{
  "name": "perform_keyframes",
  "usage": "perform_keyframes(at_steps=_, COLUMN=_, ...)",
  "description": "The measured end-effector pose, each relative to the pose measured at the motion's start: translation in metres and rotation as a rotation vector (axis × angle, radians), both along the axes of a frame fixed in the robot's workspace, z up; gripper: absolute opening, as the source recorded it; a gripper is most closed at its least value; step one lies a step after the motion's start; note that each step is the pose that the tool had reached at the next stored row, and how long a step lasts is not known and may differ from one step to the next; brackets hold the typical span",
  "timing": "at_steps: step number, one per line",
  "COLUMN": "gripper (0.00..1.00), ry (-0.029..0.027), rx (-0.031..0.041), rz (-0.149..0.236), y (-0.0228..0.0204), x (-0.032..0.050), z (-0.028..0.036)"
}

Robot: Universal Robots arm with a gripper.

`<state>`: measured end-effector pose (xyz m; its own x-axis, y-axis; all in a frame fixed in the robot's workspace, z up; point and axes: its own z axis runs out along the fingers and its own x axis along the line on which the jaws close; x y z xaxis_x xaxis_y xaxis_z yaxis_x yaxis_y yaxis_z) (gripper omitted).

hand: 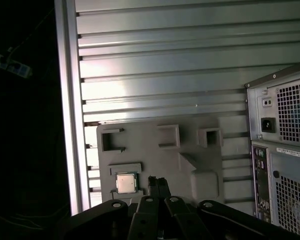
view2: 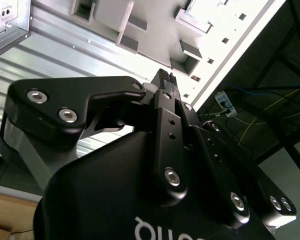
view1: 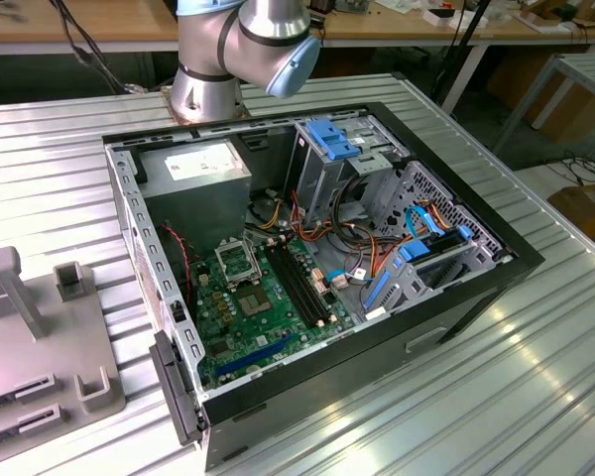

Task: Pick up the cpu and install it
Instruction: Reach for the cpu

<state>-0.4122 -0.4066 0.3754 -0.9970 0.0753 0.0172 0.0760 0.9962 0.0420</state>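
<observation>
The ribbed metal bench (hand: 165, 65) carried a grey fixture (hand: 190, 150). The fingers (hand: 153, 186) were closed together, gripping nothing. The cpu (hand: 126, 183) lay flat on the fixture, well below the fingers, apart from them.

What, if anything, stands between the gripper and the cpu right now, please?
Nothing visible does. In the first wrist view the cpu lies uncovered on the grey holder, well below the gripper, which is shut, with only open air between them.
</observation>
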Motion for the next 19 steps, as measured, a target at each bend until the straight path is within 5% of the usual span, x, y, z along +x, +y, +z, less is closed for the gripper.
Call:
perform_keyframes(at_steps=12, gripper=0.11, ry=0.0, rx=0.0, rz=0.0, y=-0.0008, x=-0.0029, z=-0.0004)
perform_keyframes(at_steps=19, gripper=0.11, ry=0.0, rx=0.0, rz=0.0, y=-0.0044, x=-0.0168, z=-0.001)
